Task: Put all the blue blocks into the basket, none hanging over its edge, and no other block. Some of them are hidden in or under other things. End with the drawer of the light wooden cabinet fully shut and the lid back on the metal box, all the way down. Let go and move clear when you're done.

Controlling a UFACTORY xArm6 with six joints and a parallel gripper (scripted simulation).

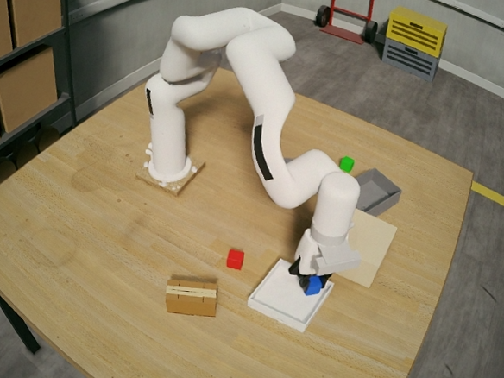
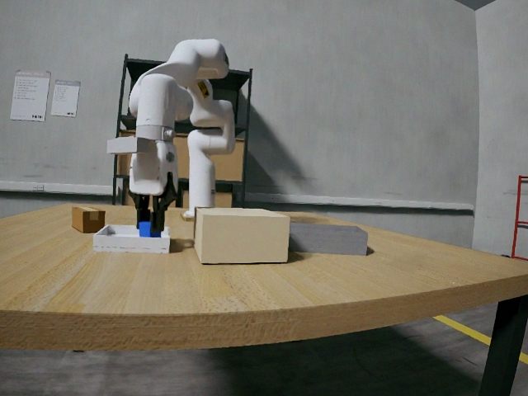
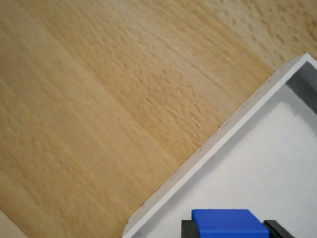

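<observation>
Hand was closed on a blue block, low within the walls of the white basket, toward the worktop's right edge from above. Held inside the rim, likely so it wouldn't hang over on release. Next: probably settle, then let go; the nearby wall could catch a finger. Red block lay farther in from that edge, green block toward the far right corner; both belonged outside. Open grey box sat near that corner, no lid on, so closing up likely remained.
</observation>
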